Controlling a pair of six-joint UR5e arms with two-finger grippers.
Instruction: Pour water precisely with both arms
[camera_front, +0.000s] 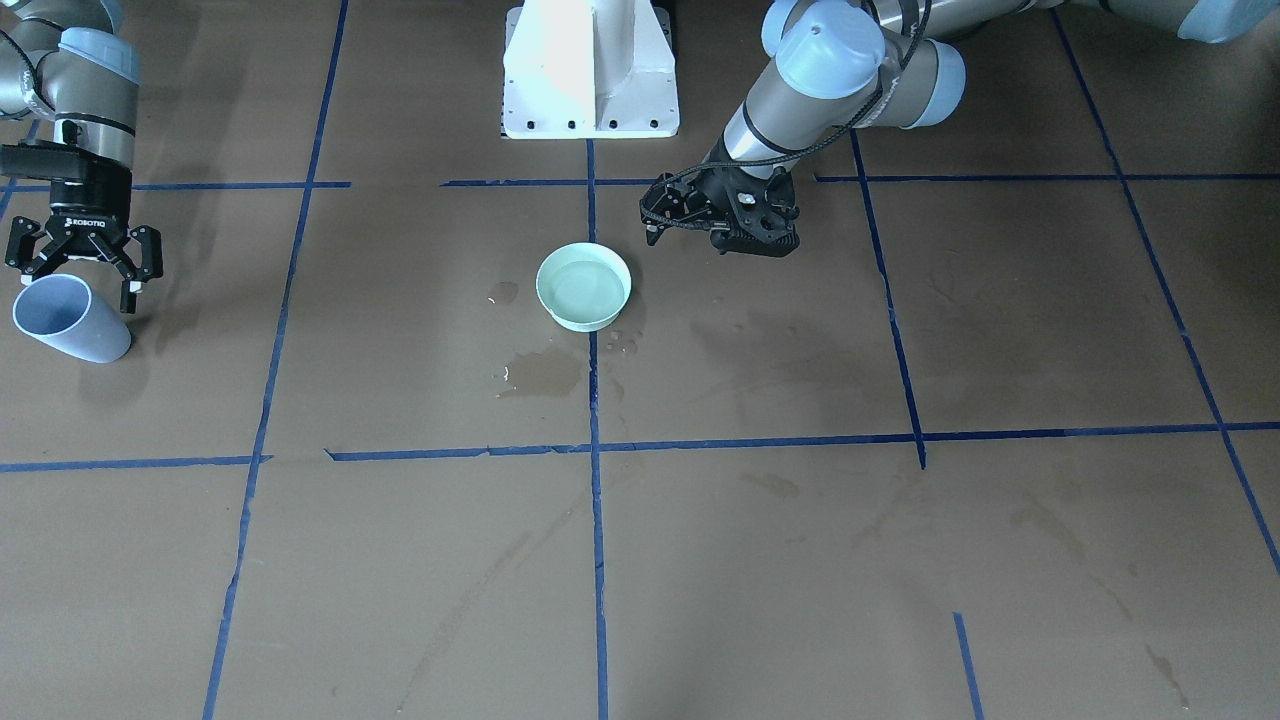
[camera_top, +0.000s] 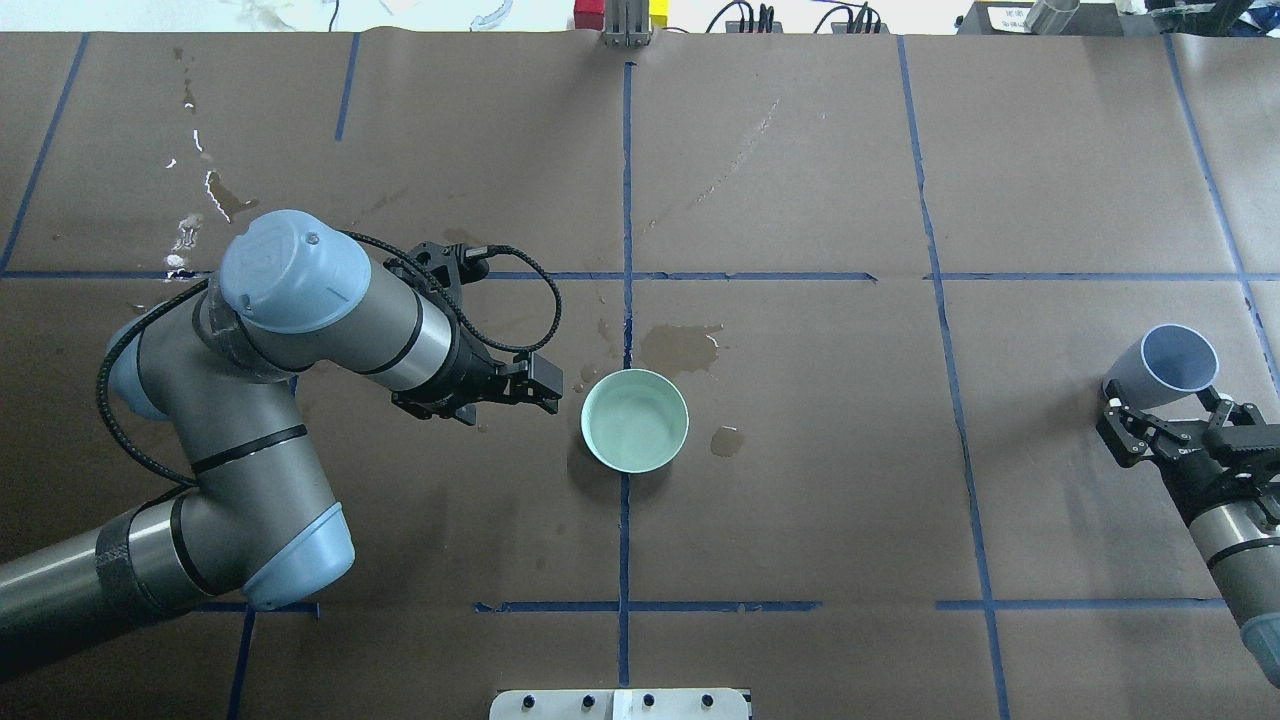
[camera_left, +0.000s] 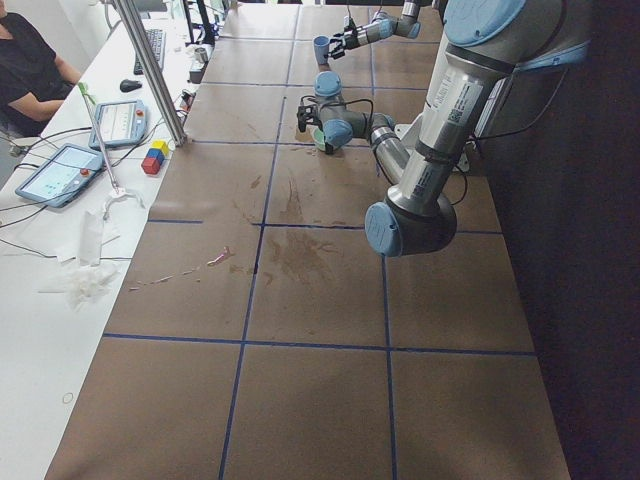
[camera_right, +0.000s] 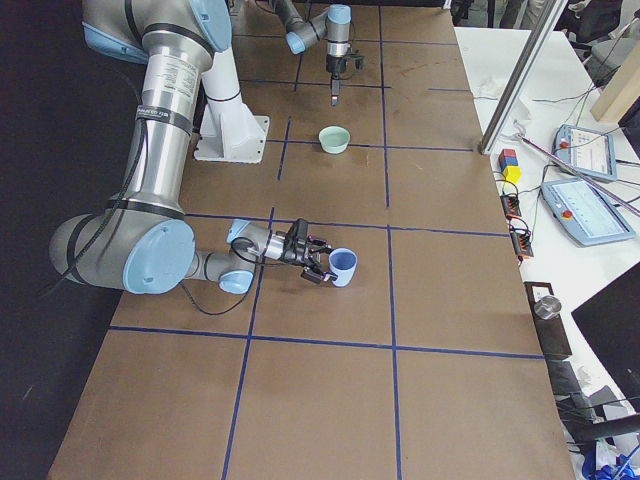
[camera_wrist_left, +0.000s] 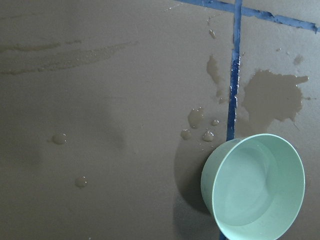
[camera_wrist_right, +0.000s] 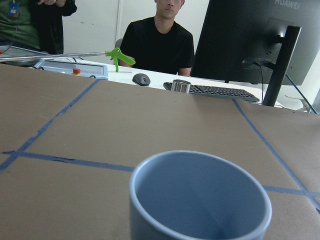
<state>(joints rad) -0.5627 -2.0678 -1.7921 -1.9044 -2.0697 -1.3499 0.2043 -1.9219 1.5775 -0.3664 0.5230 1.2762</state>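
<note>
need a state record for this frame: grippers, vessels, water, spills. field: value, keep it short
left gripper: beside the bowl, apart from it, holding nothing; open or shut unclear
right gripper: open, at the cup, far out on the robot's right
bowl: mint green, upright, mid-table, on a blue tape line
water: shallow layer in the bowl
cup: blue-grey; no water seen inside, bottom out of the right wrist view
puddle: dark wet patch on the brown paper next to the bowl, droplets nearby
</note>
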